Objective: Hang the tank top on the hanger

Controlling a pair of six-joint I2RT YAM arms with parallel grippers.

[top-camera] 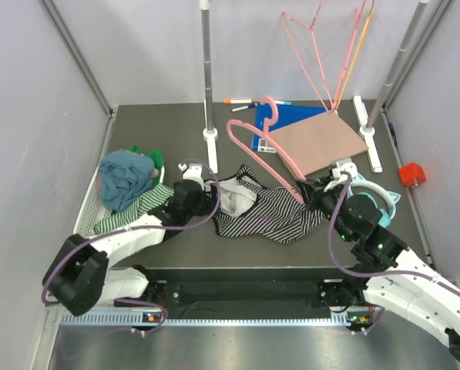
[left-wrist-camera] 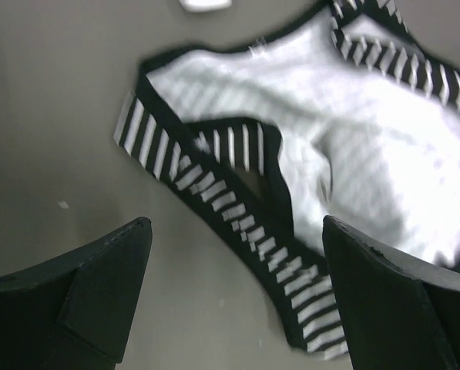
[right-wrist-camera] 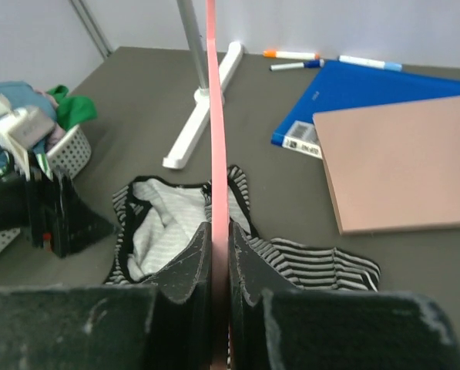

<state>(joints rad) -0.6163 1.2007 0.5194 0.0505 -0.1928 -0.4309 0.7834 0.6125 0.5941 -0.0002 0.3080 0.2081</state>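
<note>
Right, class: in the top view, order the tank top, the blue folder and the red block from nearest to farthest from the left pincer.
1. tank top, just right of the left pincer.
2. blue folder, back centre.
3. red block, far right.

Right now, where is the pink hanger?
The hanger sits centre-right in the top view, between the tank top and the tan board, its lower end clamped in the right fingers.

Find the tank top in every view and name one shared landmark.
Top external: tank top mid-table, between the arms.
Left wrist: tank top upper right, beyond the open left gripper.
Right wrist: tank top low centre, behind the hanger.
Landmark: the left gripper, in all three.
</note>
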